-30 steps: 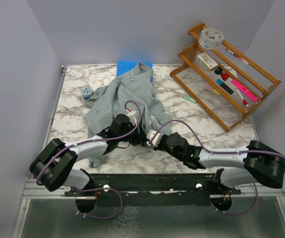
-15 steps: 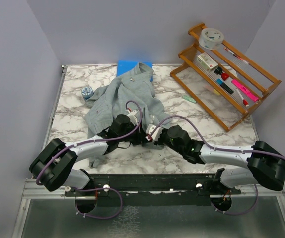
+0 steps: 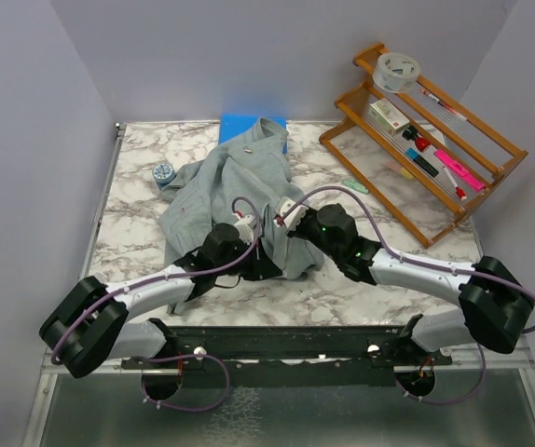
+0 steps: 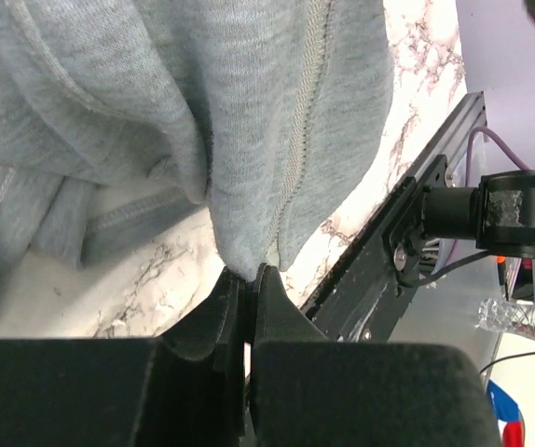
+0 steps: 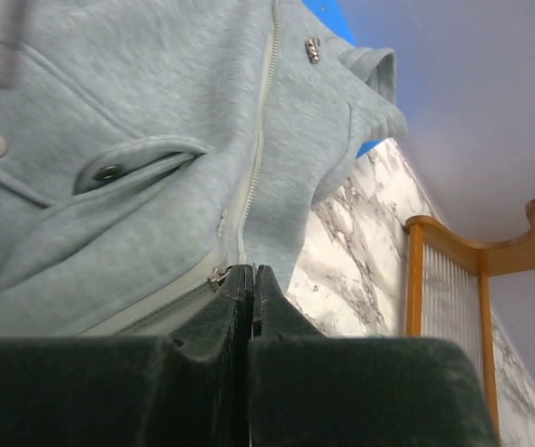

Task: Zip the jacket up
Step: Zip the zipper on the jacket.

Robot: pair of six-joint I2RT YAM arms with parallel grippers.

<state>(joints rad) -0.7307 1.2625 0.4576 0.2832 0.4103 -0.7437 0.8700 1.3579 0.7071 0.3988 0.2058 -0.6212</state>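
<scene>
We see the left gripper (image 4: pixel 249 277) clamped on the hem of the jacket (image 4: pixel 249 121); the right gripper (image 5: pixel 253 276) pinches, seemingly, the zipper pull (image 5: pixel 219 276).

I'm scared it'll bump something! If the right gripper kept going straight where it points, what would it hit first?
Probably the soft light grey fleece jacket: the right gripper is shut at its pale zipper, which runs straight ahead. Depth is unclear.

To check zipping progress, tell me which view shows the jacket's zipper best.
The right wrist view: the zipper runs from the right gripper up to the collar. The left wrist view shows a short stretch above the left gripper. The top view shows the jacket, its zipper too faint to trace.
</scene>
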